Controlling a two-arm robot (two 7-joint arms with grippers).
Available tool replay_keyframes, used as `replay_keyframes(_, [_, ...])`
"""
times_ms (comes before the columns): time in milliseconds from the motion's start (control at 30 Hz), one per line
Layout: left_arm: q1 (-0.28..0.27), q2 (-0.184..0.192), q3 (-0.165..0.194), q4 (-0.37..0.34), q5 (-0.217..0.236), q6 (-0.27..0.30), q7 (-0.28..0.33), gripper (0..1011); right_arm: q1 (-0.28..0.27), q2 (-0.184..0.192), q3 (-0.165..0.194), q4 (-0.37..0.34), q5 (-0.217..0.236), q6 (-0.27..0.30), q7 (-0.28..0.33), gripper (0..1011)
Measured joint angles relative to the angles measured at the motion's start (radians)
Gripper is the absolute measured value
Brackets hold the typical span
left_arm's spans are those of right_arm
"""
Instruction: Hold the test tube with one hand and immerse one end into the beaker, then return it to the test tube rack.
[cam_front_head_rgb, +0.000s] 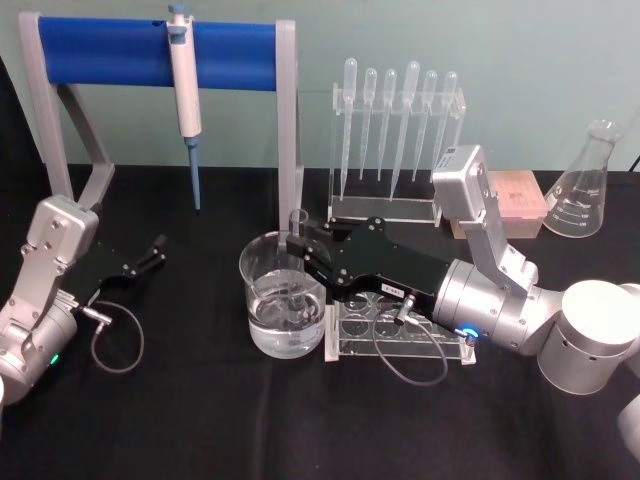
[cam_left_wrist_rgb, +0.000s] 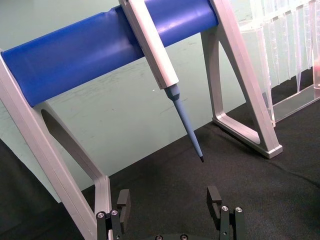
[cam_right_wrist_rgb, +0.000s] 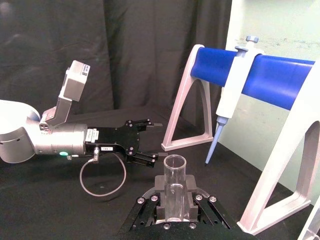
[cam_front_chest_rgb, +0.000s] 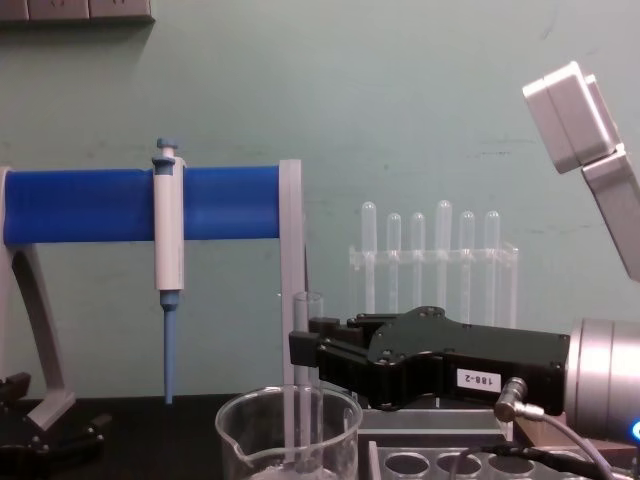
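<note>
The test tube (cam_front_head_rgb: 297, 222) stands upright with its lower end inside the beaker (cam_front_head_rgb: 262, 272), which is partly filled with clear liquid. My right gripper (cam_front_head_rgb: 298, 246), the hand with the "188-2" label (cam_front_chest_rgb: 478, 380), is shut on the tube's upper part just below the rim. In the chest view the test tube (cam_front_chest_rgb: 308, 320) runs down past the beaker (cam_front_chest_rgb: 335, 425) rim into the glass. The right wrist view shows the test tube (cam_right_wrist_rgb: 175, 175) clamped between the jaws. My left gripper (cam_front_head_rgb: 150, 258) rests open at the left, near the blue stand; its fingers (cam_left_wrist_rgb: 214, 196) are spread wide.
A clear tube rack (cam_front_head_rgb: 440, 350) lies right beside the beaker, under my right arm. A blue-barred stand (cam_front_head_rgb: 110, 55) with a hanging pipette (cam_front_head_rgb: 185, 90) is behind the beaker. Further right are a clear rack of plastic pipettes (cam_front_head_rgb: 395, 120), a pink box (cam_front_head_rgb: 518, 195) and a conical flask (cam_front_head_rgb: 585, 185).
</note>
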Motion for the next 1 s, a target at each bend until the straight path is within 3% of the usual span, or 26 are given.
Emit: replay_keyframes(1000, [0.000,0.000,0.000,0.000,0.000,0.000,0.000,1000,0.000,0.000,0.000,0.000,0.000,0.000,0.000,243])
